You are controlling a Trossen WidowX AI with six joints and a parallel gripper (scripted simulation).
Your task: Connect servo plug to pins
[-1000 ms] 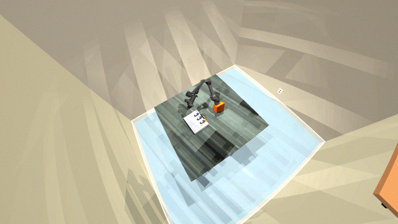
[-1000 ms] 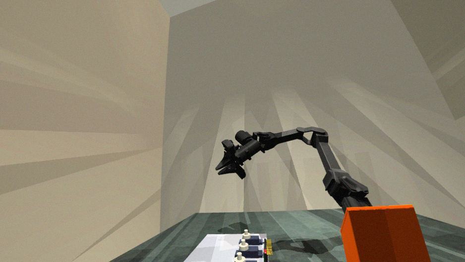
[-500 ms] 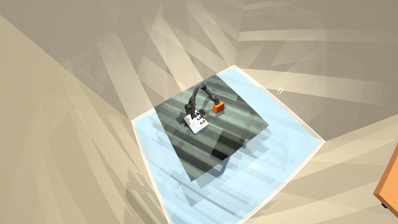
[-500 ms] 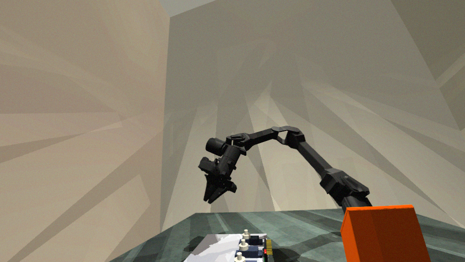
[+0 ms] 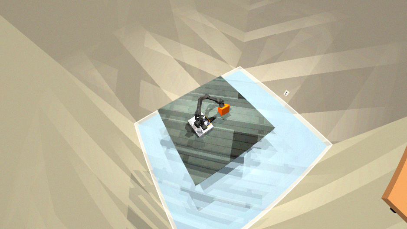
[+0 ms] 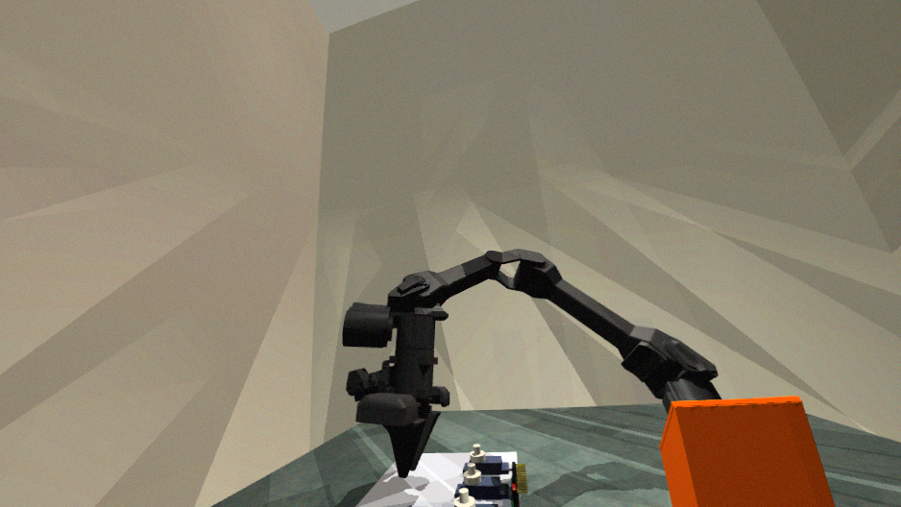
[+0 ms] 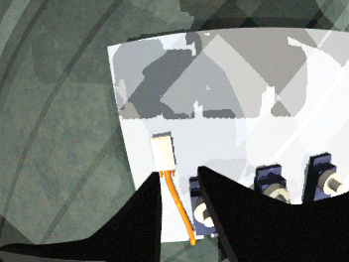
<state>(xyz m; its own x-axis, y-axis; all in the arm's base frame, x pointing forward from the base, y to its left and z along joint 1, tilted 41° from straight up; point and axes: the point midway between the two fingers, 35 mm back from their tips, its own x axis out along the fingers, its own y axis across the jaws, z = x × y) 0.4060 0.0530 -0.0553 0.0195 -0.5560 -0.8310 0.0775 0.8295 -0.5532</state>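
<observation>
The cream flat plug (image 7: 164,153) lies on the white holder (image 7: 213,141) (image 6: 441,461) (image 5: 201,133) in the wrist view, with its orange lead (image 7: 178,202) running down between my fingertips. My gripper (image 7: 178,175) (image 6: 403,473) is partly open and empty, pointing down over the holder; in the wrist view the plug appears just beyond the left fingertip. How high the tips are above it I cannot tell. A row of gold pins (image 6: 521,478) sticks out from the holder's edge, with a small red mark (image 6: 513,487) beside it. The plug's holes are not visible.
Dark blue servos with cream shafts sit in the holder: one (image 7: 202,213) beside the right finger, others (image 7: 272,184) (image 7: 324,174) farther right. An orange block (image 5: 223,109) (image 6: 743,453) stands at the arm's base. The dark green table (image 5: 182,159) surrounds the holder.
</observation>
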